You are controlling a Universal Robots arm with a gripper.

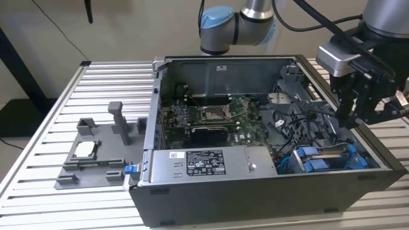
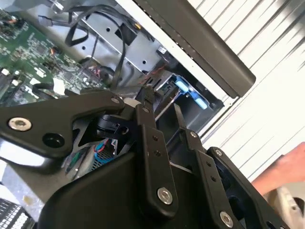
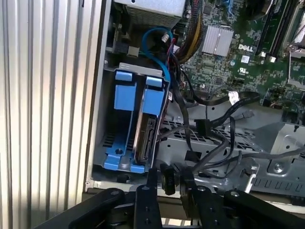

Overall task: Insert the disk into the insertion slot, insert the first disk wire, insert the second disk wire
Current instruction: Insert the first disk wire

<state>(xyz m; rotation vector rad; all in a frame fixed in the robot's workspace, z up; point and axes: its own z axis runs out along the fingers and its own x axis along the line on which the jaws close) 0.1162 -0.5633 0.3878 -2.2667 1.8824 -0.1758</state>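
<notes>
Inside the open computer case (image 1: pixel 255 201) on the slatted bench (image 1: pixel 38 191), the disk (image 3: pixel 145 138) stands on edge in its blue carrier (image 3: pixel 125 90). It is already down in the grey drive cage (image 3: pixel 138 66) beside the case wall, so we judge the first step done. The end effector (image 3: pixel 169 185) hangs over that corner of the case, its fingers part open near a small black plug (image 3: pixel 167 172), which we take to be the end of the first disk wire. The plug is near the disk's exposed connector edge but apart from it. Other black cables (image 3: pixel 224 102) lie loose across the metal bracket next to the motherboard (image 3: pixel 238 62). We read the wire step as in hand: it calls for squaring the plug to the connector edge, staying clear of the loose cables, and a straight, gentle push.
</notes>
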